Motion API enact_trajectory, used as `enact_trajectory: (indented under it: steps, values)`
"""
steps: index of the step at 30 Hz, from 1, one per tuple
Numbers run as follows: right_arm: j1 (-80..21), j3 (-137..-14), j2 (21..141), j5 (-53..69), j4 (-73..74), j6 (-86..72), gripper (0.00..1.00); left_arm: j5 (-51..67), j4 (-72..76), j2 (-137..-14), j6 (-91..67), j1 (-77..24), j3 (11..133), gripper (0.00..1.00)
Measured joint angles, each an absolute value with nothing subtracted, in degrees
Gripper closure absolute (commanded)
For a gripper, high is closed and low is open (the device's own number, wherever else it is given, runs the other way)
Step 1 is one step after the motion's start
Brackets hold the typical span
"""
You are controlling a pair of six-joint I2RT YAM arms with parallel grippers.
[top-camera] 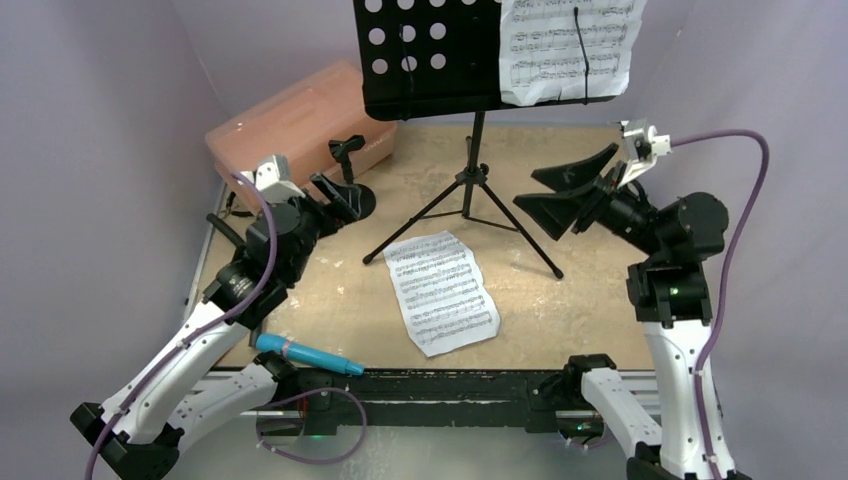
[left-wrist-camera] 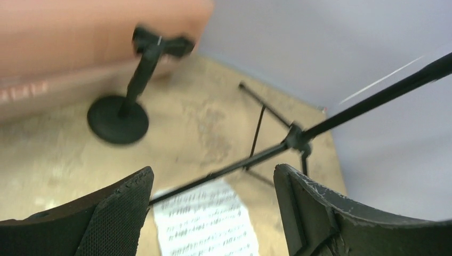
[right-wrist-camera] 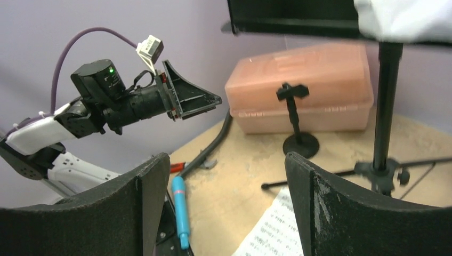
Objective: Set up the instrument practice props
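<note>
The left gripper [top-camera: 335, 198], fingers wide and empty, hangs beside the mic stand [top-camera: 347, 160]. The microphone [top-camera: 305, 355] lies at the near edge and is probably best gripped mid-body. The loose page [top-camera: 442, 290] lies flat before the music stand [top-camera: 430, 60], so the right gripper [top-camera: 553, 195], also wide and empty, should slide under an edge.

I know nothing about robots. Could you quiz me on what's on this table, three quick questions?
1. True or false: one sheet-music page lies flat on the table.
2. Where is the cyan microphone? A) at the table's near edge; B) clipped upright; C) under the page.
3. Fill in: the left gripper and the right gripper both have ___ jaws.
Key: 1 true; 2 A; 3 open.
</note>
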State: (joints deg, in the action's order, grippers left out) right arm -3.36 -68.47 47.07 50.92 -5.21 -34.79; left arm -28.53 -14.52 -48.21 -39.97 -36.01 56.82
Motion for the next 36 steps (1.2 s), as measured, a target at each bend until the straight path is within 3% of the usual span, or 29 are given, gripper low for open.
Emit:
enact_trajectory:
  steps: [9,17,30,36]
  values:
    - [-3.4,-53.9,39.1,46.5,6.8,-31.8,0.18,-22.2,-25.4,-47.5,-53.1,-36.0,44.2,0.17]
    - [-3.4,-41.4,40.2,42.5,12.3,-32.1,0.19,-14.2,-24.6,-54.7,-55.0,-36.0,37.5,0.15]
    - [-5.1,-31.3,47.8,35.3,13.5,-31.2,0.27,10.5,-2.8,-78.3,-54.5,-35.7,31.2,0.27]
    - [-12.1,-31.3,59.6,29.5,12.6,-29.1,0.3,16.0,6.1,-83.7,-55.9,-35.6,31.7,0.32]
